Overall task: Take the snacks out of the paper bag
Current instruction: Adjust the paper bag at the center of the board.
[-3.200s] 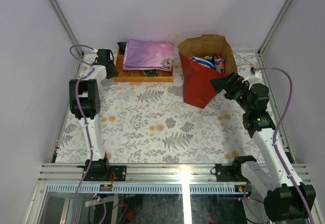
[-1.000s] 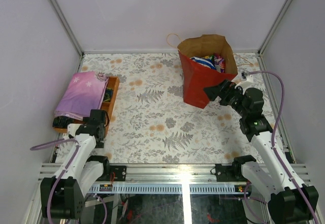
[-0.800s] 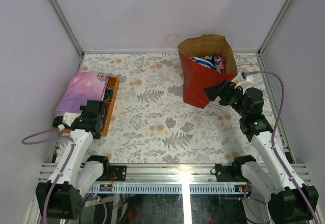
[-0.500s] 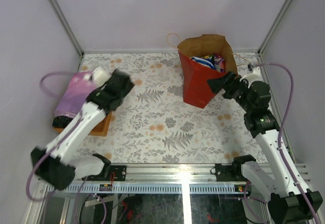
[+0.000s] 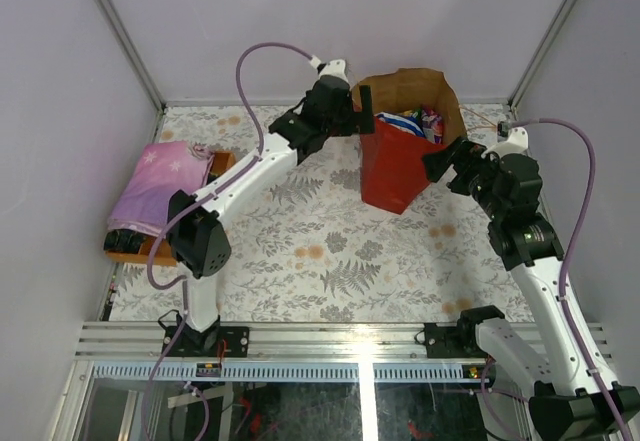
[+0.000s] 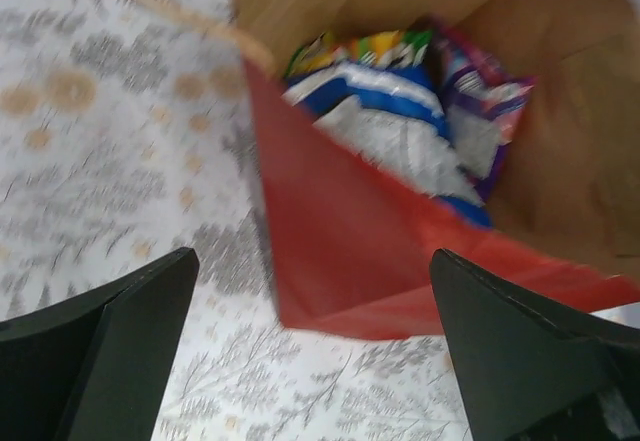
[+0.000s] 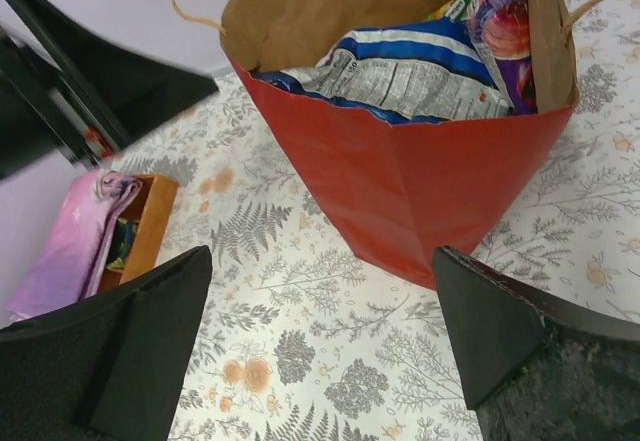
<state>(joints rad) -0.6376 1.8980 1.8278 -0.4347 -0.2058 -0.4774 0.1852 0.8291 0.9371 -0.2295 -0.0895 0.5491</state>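
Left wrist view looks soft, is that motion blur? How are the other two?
Left wrist: yes, whole frame smeared, bag and snacks soft. Right wrist: bag sharp, only the left gripper at top left blurs. Top external: sharp, with a glare spot on the front rail.

Bench (image 5: 320, 261) w/ pale floral cover: grey ferns & leaves, orange blossoms scattered. Wooden tray (image 5: 140, 254), orange-brown, sits at bench's left edge, long side running near-to-far, a bit skewed. Pink-purple cloth (image 5: 160, 186) lies folded flat on top of tray, covers most of it & overhangs its left side; only right rim & near end show. Dark stuff (image 7: 122, 245) in tray compartment under cloth edge, w/ some green, can't ID. Pale walls (image 5: 300, 21) on 3 sides, metal posts (image 5: 118, 31) in far corners. Slotted alu rail (image 5: 350, 339) along near edge.
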